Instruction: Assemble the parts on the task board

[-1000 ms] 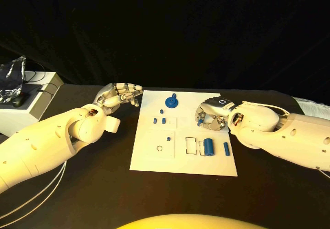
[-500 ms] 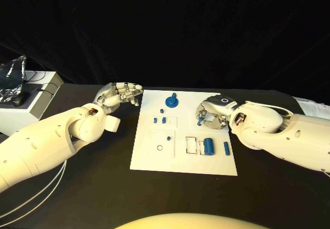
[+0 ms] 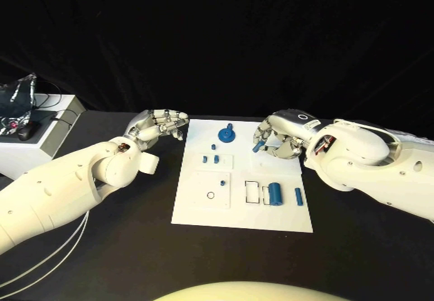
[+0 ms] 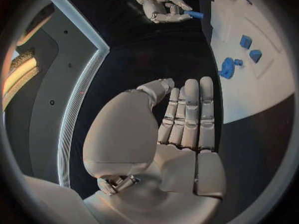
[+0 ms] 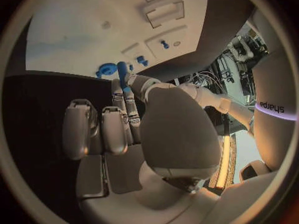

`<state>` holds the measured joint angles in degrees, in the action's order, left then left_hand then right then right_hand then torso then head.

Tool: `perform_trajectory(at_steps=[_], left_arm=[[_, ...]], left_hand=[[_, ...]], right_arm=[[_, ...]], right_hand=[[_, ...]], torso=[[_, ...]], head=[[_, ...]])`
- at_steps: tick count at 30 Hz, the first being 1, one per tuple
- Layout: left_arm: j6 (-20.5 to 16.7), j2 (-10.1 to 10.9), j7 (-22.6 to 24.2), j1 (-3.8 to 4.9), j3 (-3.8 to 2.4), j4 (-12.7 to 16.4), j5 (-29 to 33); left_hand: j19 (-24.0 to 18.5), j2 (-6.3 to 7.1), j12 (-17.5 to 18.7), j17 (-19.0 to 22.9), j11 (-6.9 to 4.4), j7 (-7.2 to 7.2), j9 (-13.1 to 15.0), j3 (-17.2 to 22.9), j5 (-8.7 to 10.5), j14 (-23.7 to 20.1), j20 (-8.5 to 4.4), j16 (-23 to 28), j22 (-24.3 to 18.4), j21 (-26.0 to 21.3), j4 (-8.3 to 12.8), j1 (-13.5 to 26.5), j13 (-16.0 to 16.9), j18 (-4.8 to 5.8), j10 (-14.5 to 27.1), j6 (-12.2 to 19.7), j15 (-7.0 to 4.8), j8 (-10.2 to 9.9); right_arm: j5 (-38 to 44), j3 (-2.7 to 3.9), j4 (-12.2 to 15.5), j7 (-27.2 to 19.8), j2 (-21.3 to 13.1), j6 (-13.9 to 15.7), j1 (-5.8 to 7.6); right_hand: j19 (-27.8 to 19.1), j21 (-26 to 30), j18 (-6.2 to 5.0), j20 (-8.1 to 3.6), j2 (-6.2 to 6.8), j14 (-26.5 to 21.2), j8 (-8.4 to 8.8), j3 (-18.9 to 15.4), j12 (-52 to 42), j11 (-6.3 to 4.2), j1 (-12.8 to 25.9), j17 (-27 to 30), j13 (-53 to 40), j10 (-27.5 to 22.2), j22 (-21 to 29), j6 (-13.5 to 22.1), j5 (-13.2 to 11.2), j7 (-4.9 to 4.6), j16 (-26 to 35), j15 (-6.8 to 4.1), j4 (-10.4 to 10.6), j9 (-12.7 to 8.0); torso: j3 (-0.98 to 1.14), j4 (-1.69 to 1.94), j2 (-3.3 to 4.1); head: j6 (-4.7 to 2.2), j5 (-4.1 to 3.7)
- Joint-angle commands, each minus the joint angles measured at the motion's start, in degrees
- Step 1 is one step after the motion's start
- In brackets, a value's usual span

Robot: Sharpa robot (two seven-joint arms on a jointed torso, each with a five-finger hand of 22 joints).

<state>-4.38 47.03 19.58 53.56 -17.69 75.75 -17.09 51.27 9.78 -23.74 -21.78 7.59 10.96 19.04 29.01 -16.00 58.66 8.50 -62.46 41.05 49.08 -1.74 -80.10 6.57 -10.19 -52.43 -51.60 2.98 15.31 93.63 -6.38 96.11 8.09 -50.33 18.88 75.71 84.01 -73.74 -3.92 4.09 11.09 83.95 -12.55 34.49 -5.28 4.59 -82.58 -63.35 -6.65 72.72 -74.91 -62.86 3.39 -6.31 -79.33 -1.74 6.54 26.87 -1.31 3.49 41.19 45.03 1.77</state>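
Setting: a robotics laboratory or test cell. A black table [image 3: 108, 251] carries a white task board [image 3: 271, 216] with cut recesses holding small blue parts [image 3: 275, 192], a purpose-made test fixture. Black curtain [image 3: 235, 56] closes off the whole background behind the table. At the table's far corner on the robot's left, a white equipment box [image 3: 41, 141] stands with black cables [image 3: 56, 116] and a small device on top. White cables [image 3: 45, 263] trail along the left arm.
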Motion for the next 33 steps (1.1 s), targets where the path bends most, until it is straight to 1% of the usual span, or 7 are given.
perform_trajectory(at_steps=[1,4,9,13,18,25,33], left_arm=[[0.3,-0.2,0.3,0.02,-0.04,0.0,0.2],[0.3,-0.3,0.3,0.02,-0.04,0.0,0.2],[0.4,-0.5,0.3,0.02,-0.04,-0.1,0.3],[0.4,-0.7,0.4,0.02,-0.04,-0.1,0.3],[0.5,-0.8,0.4,0.01,-0.04,-0.2,0.3],[0.6,-1.0,0.4,0.01,-0.04,-0.3,0.4],[0.7,-1.1,0.4,0.0,-0.03,-0.4,0.4]], left_hand=[[0.2,-0.19,0.2,0.1,0.02,-0.15,-0.1,-0.2,-0.12,0.0,-0.05,0.2,0.1,0.3,0.1,-0.1,-0.1,-0.32,0.2,0.3,0.19,0.3],[0.2,-0.21,0.2,0.1,0.03,-0.13,-0.1,-0.2,-0.12,0.0,-0.04,0.2,0.1,0.3,0.1,-0.1,-0.1,-0.32,0.2,0.3,0.2,0.3],[0.2,-0.21,0.2,0.1,0.03,-0.13,-0.1,-0.2,-0.12,0.0,-0.04,0.2,0.1,0.3,0.1,-0.1,-0.1,-0.32,0.2,0.3,0.2,0.3],[0.2,-0.21,0.2,0.1,0.03,-0.13,-0.1,-0.2,-0.12,0.0,-0.04,0.2,0.1,0.3,0.1,-0.1,-0.1,-0.32,0.2,0.3,0.2,0.3],[0.2,-0.21,0.2,0.1,0.03,-0.13,-0.1,-0.2,-0.12,0.0,-0.04,0.2,0.1,0.3,0.1,-0.1,-0.1,-0.32,0.2,0.3,0.2,0.3],[0.2,-0.28,0.2,0.1,0.04,-0.12,0.0,-0.2,-0.1,0.0,-0.03,0.2,0.1,0.3,0.1,-0.1,-0.1,-0.31,0.1,0.2,0.22,0.4],[0.1,-0.28,0.2,0.1,0.04,-0.11,0.0,-0.2,-0.1,0.0,-0.02,0.2,0.1,0.4,0.1,-0.1,-0.1,-0.31,0.1,0.2,0.22,0.4]], right_arm=[[-2.8,-0.04,1.7,-0.4,0.4,0.0,0.08],[-1.6,-0.19,3.1,-0.5,1.5,0.5,-0.22],[1.3,-0.69,4.2,-0.4,4.1,1.3,-1.61],[3.1,-1.12,4.4,-0.4,6.2,1.6,-3.22],[4.5,-1.36,4.9,-0.8,8.2,1.8,-5.39],[5.3,-1.73,3.3,-0.7,10.1,1.4,-7.53],[5.5,-1.82,2.6,-0.6,11.5,1.6,-9.15]], right_hand=[[0.9,-0.3,0.54,-0.41,-1.65,1.3,-0.25,0.5,-0.3,-2.24,-1.2,0.1,-2.0,2.5,-4.7,0.1,0.0,-0.07,-0.2,-0.36,-0.2,1.7],[0.8,-0.2,0.52,-0.4,-1.66,1.3,-0.26,0.5,-0.2,-2.23,-1.2,0.2,-2.0,2.4,-4.6,0.1,0.0,-0.08,-0.1,-0.36,-0.2,1.7],[0.8,-0.1,0.51,-0.4,-1.66,1.3,-0.26,0.6,-0.2,-2.22,-1.2,0.3,-2.0,2.4,-4.6,0.1,0.0,-0.09,-0.1,-0.35,-0.2,1.7],[0.8,0.0,0.49,-0.39,-1.63,1.2,-0.26,0.7,-0.1,-2.19,-1.2,0.4,-2.0,2.3,-4.5,0.2,0.2,-0.12,-0.1,-0.33,-0.4,1.8],[0.7,0.0,0.48,-0.39,-1.63,1.2,-0.26,0.8,-0.1,-2.18,-1.2,0.5,-2.1,2.3,-4.5,0.2,0.3,-0.13,0.0,-0.32,-0.4,1.8],[0.7,0.1,0.48,-0.39,-1.63,1.2,-0.26,0.8,-0.1,-2.18,-1.2,0.5,-2.1,2.3,-4.5,0.2,0.3,-0.14,0.0,-0.32,-0.4,1.8],[0.7,0.1,0.47,-0.38,-1.62,1.2,-0.27,0.9,-0.1,-2.16,-1.1,0.6,-2.1,2.3,-4.5,0.3,0.3,-0.17,0.0,-0.31,-0.5,1.9]], torso=[[0.01,-0.13,0.03],[0.06,-0.07,0.01],[-0.05,-0.01,0.0],[-0.02,0.03,0.05],[0.04,-0.03,0.07],[0.07,-0.06,0.08],[0.11,-0.02,0.14]], head=[[-0.01,0.48],[0.08,0.73],[0.22,1.19],[0.34,1.62],[0.49,2.24],[0.71,2.82],[0.99,3.31]])
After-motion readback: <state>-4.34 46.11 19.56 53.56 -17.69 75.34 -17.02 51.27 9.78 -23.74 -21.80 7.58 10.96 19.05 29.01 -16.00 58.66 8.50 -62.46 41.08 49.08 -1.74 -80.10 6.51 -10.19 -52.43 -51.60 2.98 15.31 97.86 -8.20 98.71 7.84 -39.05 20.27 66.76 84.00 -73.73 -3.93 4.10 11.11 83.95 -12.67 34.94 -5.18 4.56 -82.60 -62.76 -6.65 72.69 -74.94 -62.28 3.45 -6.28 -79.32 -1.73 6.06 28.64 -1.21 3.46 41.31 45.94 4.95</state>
